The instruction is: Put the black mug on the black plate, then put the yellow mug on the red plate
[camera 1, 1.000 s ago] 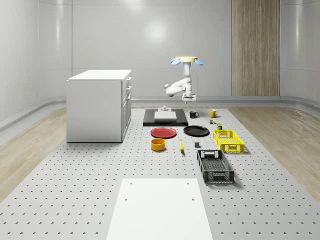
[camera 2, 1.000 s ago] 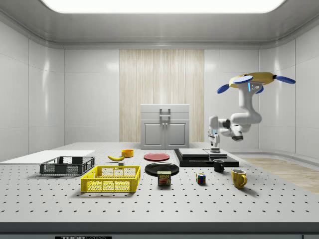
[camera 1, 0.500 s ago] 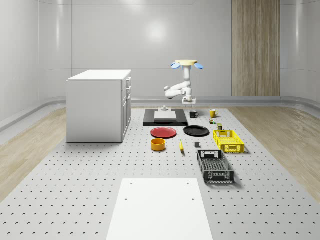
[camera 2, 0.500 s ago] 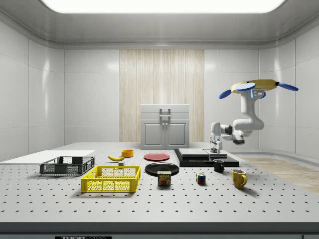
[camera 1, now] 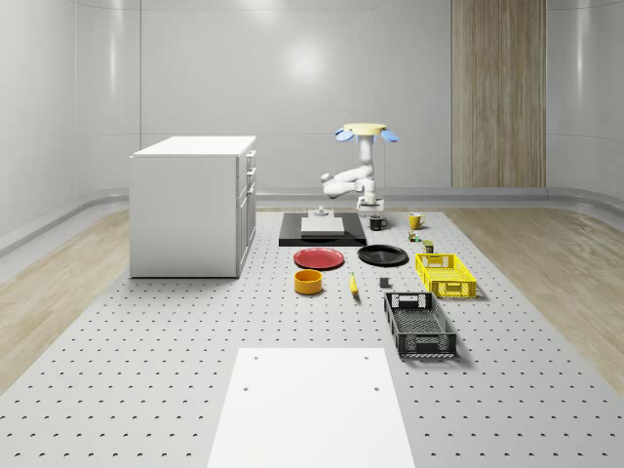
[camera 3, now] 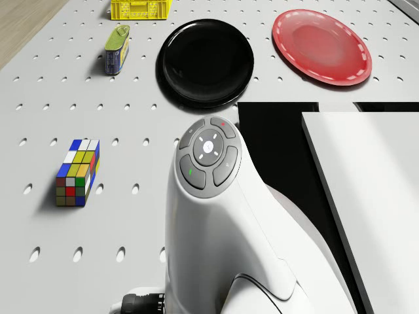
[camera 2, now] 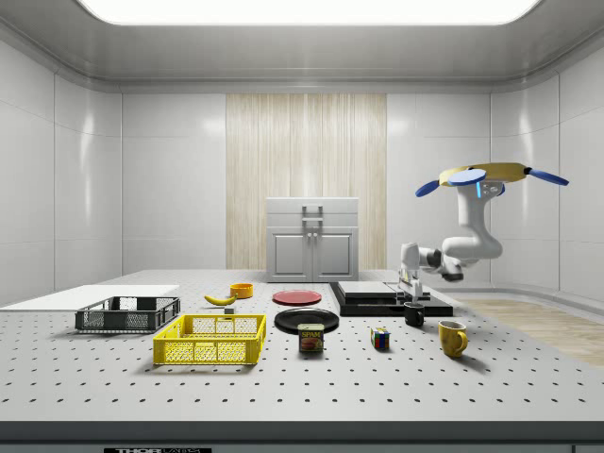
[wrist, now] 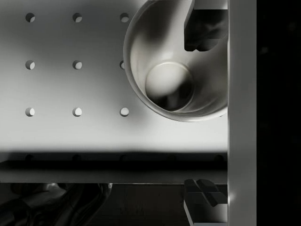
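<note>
I am holding my gripper (wrist: 204, 113) spread wide, gripping nothing. My dark, blocky fingertips (wrist: 202, 28) are standing well apart: one is showing over the black mug (wrist: 169, 70)'s round mouth, the other clear of its rim. The mug is standing upright just beneath me on the grey perforated table (wrist: 75, 84). I am looking straight down into its pale, glossy inside and flat circular bottom. In the side view I am hanging just above its rim; I cannot tell whether I am touching it.

Just beside the mug, a flat black slab (camera 1: 322, 237) with a white rectangular block on top is lying on the table. My smooth white arm (camera 3: 216, 235) is reaching down next to it.

A little further off, a multicoloured puzzle cube (camera 3: 77, 173) is sitting on the table. The yellow mug (camera 2: 452, 338) is also standing upright there, well apart from the black one.

Beyond the slab, the black plate (camera 3: 205, 62) is lying round, shiny and bare. The red plate (camera 3: 321, 46) is lying beside it, glossy with a raised rim, also bare. Near the black plate a small tin can (camera 3: 116, 48) is standing upright. Past that is sitting a yellow crate (camera 3: 139, 8) with latticed walls.

Above me, the drone (camera 2: 491, 174), with its yellow disc body and blue rotors, is hovering over the table's end near the slab.
</note>
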{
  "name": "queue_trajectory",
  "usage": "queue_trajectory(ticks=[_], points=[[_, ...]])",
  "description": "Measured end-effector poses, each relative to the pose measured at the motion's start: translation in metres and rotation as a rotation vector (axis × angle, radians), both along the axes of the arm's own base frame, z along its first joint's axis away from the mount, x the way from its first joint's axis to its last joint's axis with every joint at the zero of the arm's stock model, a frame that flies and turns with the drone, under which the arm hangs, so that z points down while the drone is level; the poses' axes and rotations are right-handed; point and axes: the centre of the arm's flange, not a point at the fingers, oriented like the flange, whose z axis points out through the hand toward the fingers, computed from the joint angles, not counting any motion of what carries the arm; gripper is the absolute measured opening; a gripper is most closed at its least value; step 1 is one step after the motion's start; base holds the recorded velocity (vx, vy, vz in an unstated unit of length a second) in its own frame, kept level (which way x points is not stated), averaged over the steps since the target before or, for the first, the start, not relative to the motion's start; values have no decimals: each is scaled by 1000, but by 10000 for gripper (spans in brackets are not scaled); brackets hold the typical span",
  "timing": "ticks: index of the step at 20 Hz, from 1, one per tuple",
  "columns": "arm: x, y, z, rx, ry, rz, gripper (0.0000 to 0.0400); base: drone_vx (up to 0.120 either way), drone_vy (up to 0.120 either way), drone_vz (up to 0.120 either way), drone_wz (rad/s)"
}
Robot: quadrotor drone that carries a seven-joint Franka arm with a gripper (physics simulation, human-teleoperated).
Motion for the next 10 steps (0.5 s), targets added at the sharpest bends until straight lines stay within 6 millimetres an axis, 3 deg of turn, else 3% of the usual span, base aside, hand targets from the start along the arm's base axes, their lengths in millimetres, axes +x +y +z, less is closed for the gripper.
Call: queue_trajectory(ticks=[10], points=[[0, 0, 21, 0, 0, 0, 400, 0, 0, 0, 0]])
